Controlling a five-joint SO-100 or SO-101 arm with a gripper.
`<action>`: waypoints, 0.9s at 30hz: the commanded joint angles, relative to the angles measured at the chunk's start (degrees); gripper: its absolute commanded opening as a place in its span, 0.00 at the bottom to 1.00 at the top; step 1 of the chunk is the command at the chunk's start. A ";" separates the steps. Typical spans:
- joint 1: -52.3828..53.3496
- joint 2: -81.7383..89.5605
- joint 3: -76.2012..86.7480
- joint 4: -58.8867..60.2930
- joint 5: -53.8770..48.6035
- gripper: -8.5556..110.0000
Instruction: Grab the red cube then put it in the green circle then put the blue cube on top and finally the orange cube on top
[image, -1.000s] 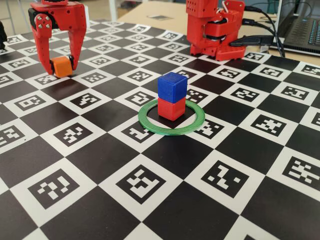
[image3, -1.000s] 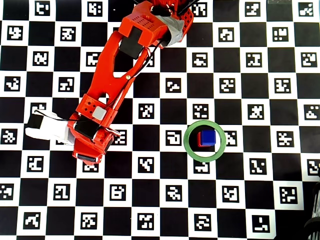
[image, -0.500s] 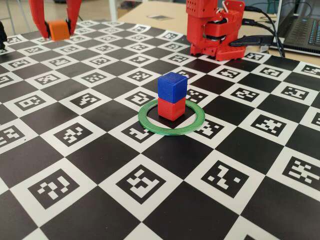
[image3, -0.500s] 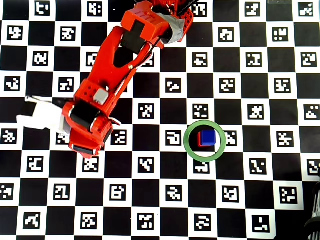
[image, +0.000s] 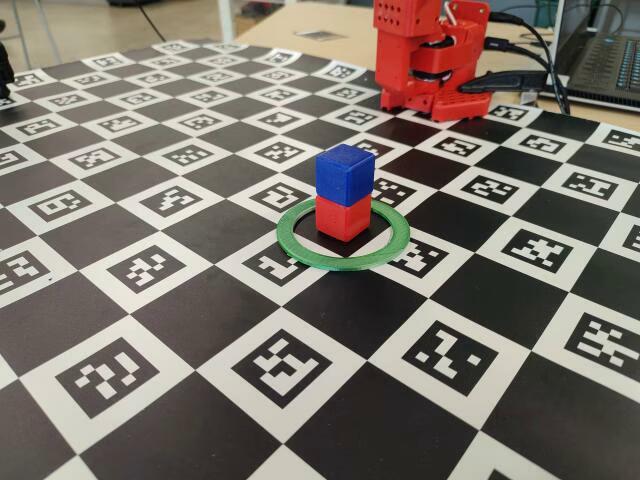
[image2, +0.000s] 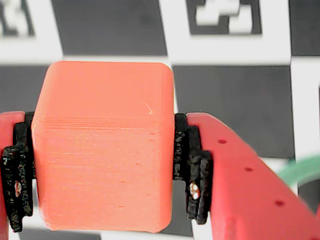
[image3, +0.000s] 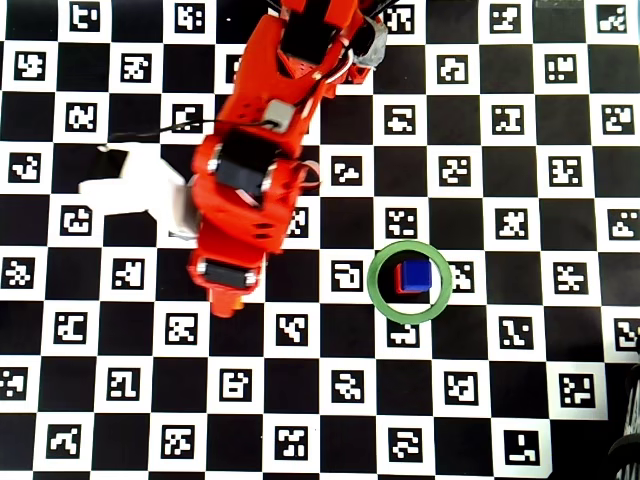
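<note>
In the wrist view my gripper (image2: 105, 175) is shut on the orange cube (image2: 105, 125), with a black pad (image2: 192, 170) pressed on each side. It hangs above the checkered board. The green circle (image: 343, 235) lies on the board with the red cube (image: 343, 217) inside it and the blue cube (image: 345, 174) stacked on top. In the overhead view the raised arm (image3: 245, 200) ends left of the green circle (image3: 378, 292), and the blue cube (image3: 417, 274) hides most of the red one. An arc of the green circle (image2: 300, 170) shows at the wrist view's right edge.
The board (image: 180, 310) is a black-and-white marker checkerboard. The arm's red base (image: 430, 60) stands at its far edge, with cables and a laptop (image: 605, 50) behind it. A white object (image3: 135, 190) lies left of the arm in the overhead view.
</note>
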 joint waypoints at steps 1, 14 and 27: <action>-4.75 5.89 -0.26 5.62 1.93 0.10; -20.65 4.22 3.43 0.88 8.09 0.10; -28.12 2.90 14.68 -8.88 7.82 0.10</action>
